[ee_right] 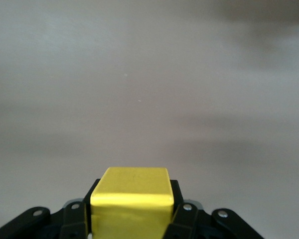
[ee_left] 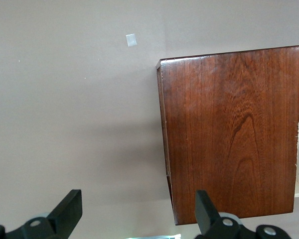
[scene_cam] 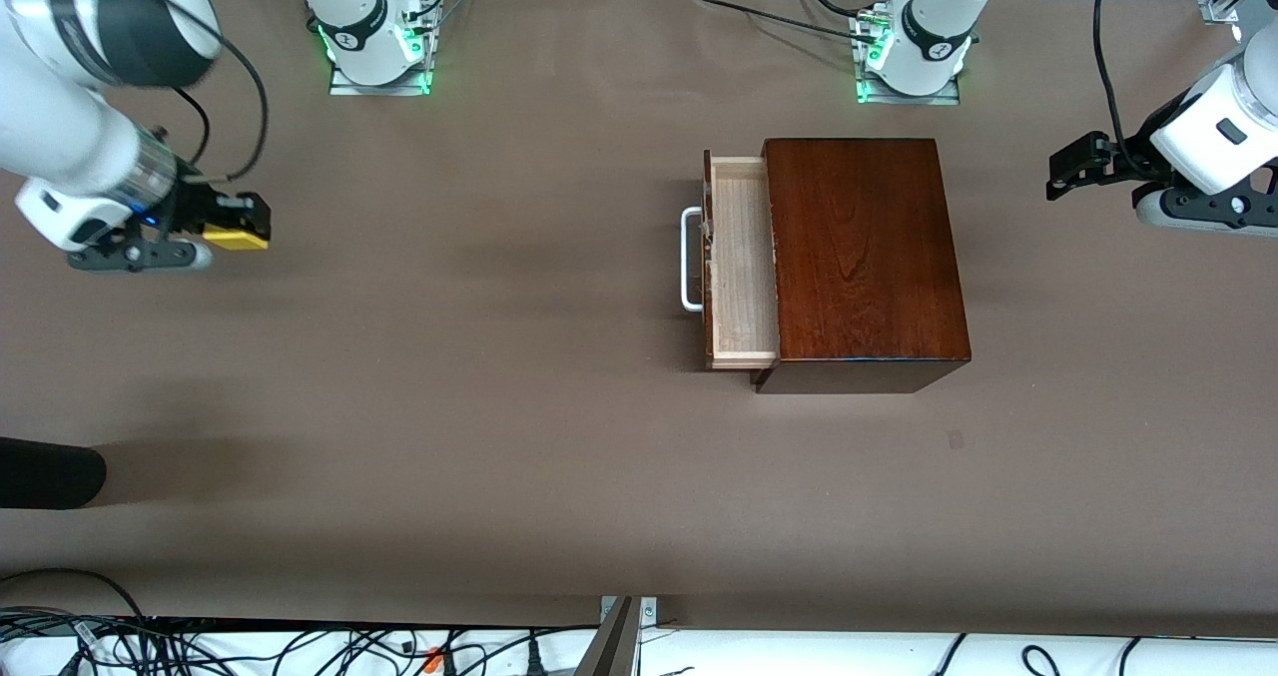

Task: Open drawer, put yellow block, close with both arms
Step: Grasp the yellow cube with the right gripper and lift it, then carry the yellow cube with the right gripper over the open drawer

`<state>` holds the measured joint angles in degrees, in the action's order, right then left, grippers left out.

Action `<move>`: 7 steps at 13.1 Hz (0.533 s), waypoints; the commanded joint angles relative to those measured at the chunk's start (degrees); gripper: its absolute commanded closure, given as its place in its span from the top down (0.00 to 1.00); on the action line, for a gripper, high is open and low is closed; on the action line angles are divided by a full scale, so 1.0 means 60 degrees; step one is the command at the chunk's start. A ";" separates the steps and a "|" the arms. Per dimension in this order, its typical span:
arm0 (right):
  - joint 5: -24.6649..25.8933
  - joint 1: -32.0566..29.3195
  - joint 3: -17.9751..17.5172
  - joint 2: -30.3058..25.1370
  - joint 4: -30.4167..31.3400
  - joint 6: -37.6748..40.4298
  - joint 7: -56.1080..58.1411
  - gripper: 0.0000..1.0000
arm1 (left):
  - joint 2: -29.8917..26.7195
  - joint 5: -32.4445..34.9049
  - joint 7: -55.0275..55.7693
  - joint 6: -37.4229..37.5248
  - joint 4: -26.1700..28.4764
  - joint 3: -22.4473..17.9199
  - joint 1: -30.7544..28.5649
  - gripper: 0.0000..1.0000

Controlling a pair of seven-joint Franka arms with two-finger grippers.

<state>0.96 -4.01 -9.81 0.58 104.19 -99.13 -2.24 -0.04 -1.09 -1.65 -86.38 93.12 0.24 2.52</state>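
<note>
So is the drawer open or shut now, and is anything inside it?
Open: the drawer is pulled out of the wooden box, its pale lining showing. Nothing is visible inside.

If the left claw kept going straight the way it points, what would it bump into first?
Probably the wooden box. The open left claw looks out at it in its wrist view, with only bare table beside it. How high it passes is hard to judge.

Even overhead light, soft shadows on the table (scene_cam: 499,436), glossy sheen on wooden box (scene_cam: 864,247), near block (ee_right: 132,201) blurred

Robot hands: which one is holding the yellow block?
The right hand, over the right arm's end of the table, grips the yellow block. The left hand is open, holding nothing.
</note>
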 commanded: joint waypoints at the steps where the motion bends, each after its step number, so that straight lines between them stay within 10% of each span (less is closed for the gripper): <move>1: -0.0087 0.0111 -0.0851 0.0431 -0.1029 0.0496 -0.1085 0.01 | -0.0066 -0.0068 -0.0165 -0.0046 0.0023 0.0048 -0.0025 1.00; 7: -0.0996 0.1675 -0.1982 0.1616 -0.2626 0.0790 -0.7775 0.00 | -0.0066 -0.0068 -0.0179 -0.0002 0.0008 0.0063 -0.0010 1.00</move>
<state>-3.72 2.32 -21.75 6.11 94.18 -96.94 -38.31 -0.04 -1.09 -1.65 -86.38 93.11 0.42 2.54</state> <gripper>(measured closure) 0.445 0.000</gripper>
